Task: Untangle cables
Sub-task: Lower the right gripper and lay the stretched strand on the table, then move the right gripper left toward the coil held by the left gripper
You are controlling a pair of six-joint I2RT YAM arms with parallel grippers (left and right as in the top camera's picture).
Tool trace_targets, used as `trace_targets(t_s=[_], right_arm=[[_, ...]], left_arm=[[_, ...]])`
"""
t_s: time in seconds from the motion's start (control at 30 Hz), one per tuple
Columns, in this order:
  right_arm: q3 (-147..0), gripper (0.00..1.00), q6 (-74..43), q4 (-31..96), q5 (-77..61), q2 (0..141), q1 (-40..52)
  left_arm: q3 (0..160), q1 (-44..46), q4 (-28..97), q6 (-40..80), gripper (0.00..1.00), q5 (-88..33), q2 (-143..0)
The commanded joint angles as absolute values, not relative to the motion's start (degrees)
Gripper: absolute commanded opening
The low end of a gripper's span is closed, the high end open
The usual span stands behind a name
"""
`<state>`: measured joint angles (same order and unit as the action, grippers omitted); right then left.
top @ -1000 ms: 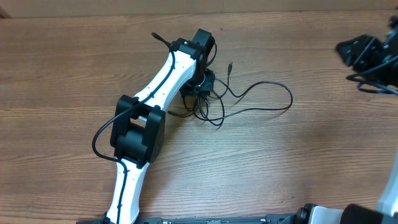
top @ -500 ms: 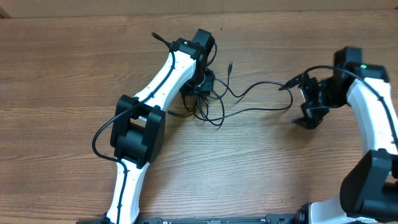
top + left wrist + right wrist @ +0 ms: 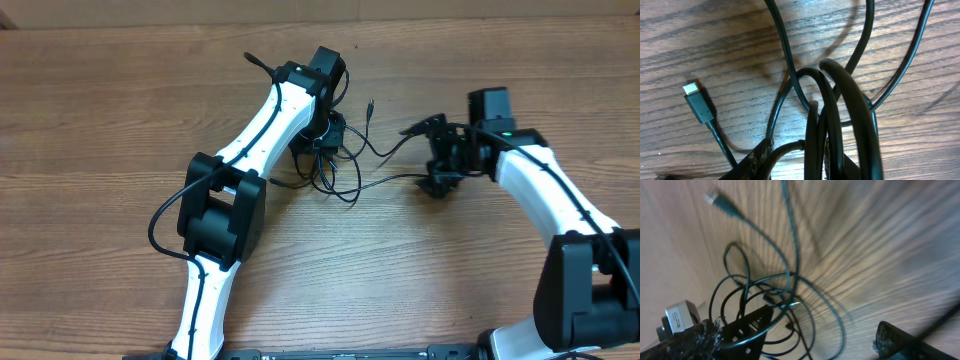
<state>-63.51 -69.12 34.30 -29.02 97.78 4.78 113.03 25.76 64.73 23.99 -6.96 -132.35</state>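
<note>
The cables (image 3: 345, 170) lie as a tangle of thin black cords at the table's middle, with one plug end (image 3: 371, 103) pointing away. My left gripper (image 3: 320, 143) stands over the tangle, shut on a bunch of cords (image 3: 840, 115). A loose plug (image 3: 695, 100) lies beside them on the wood. Two strands run right to my right gripper (image 3: 437, 155), which is wide open at the far end of the loop. In the blurred right wrist view a cord (image 3: 790, 255) crosses the left finger (image 3: 747, 325); nothing is pinched between the fingers.
The wooden table (image 3: 100, 120) stretches bare to the left and toward the front. The left arm (image 3: 225, 210) crosses the table's middle left. The right arm (image 3: 560, 210) bends in from the right edge.
My right arm has swung in from the far right edge to the loop's end, and its jaws have opened wide. The left arm and tangle have stayed put.
</note>
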Motion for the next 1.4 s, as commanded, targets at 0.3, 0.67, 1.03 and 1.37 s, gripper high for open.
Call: trace_targets(t_s=[0.3,0.67,1.03,1.37], right_arm=[[-63.20,0.91,-80.79,19.31,-27.00,105.95,13.19],[-63.81,0.04,-72.34,18.65,-22.48,105.62,15.55],[-68.86,0.04,-57.45,30.85,-11.03,92.25,5.34],[-69.89,0.04,-51.88,40.36,-16.69,85.67,1.91]], left_arm=[[112.86,25.54,64.69,24.25,0.20,-6.02,-133.10],[112.86,25.52,64.77,24.16,0.20,-5.32,-133.10],[112.86,25.52,69.82,23.97,0.17,6.72,-133.10],[112.86,25.50,68.77,24.01,0.15,4.43,-133.10]])
